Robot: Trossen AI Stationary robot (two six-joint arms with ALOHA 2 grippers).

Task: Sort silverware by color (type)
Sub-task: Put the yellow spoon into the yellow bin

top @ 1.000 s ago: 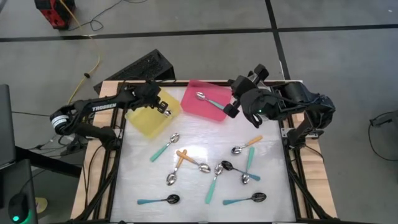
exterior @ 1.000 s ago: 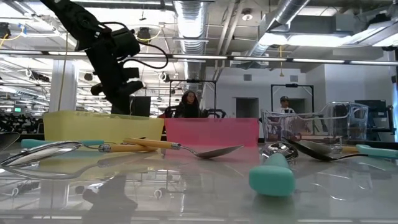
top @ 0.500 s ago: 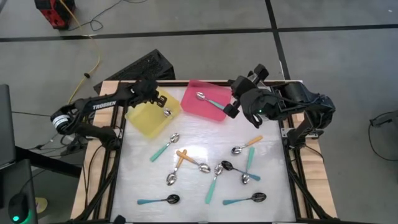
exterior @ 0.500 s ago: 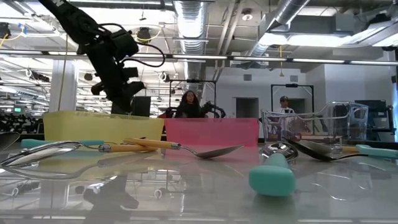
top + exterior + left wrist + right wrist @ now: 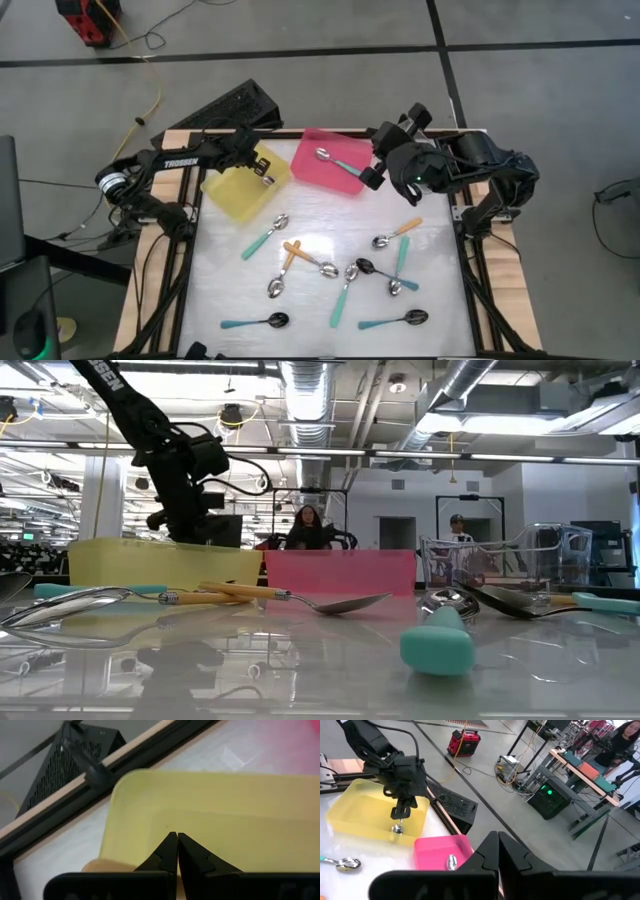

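Robotics lab: ceiling ducts, workbenches

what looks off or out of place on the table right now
The loose spoons are strewn at all angles; near the middle a black-bowled teal spoon lies crossed over another teal spoon. One teal spoon is sorted into the pink tray. Nothing looks spilled or broken.
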